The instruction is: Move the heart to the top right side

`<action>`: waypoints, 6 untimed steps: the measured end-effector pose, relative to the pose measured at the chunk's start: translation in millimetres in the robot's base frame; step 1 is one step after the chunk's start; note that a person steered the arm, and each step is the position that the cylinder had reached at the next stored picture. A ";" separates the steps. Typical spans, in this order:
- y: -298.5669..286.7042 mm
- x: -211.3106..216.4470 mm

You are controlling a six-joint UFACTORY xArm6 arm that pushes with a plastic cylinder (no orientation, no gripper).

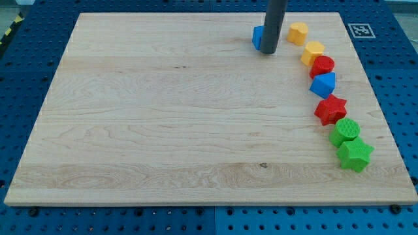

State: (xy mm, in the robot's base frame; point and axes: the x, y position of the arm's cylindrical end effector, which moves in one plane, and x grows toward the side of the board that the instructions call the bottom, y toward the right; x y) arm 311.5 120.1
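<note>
My tip (268, 54) rests on the wooden board (163, 117) near the view's top, right of centre. A blue cube (257, 37) sits right against the rod's left side, partly hidden by it. Two yellow blocks lie to the tip's right: one (298, 32) near the top edge, the other (313, 51) just below and right of it. The upper one is the heart. The tip is about one block's width from the nearer yellow block.
Below the yellow blocks a curved line of blocks runs down the right side: a red round block (322, 66), a blue triangle-like block (323, 84), a red star (330, 109), a green round block (344, 131) and a green star (354, 155). The board's right edge is close.
</note>
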 end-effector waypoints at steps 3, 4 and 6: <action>57.3 -26.7; 66.2 -27.8; 67.3 -33.1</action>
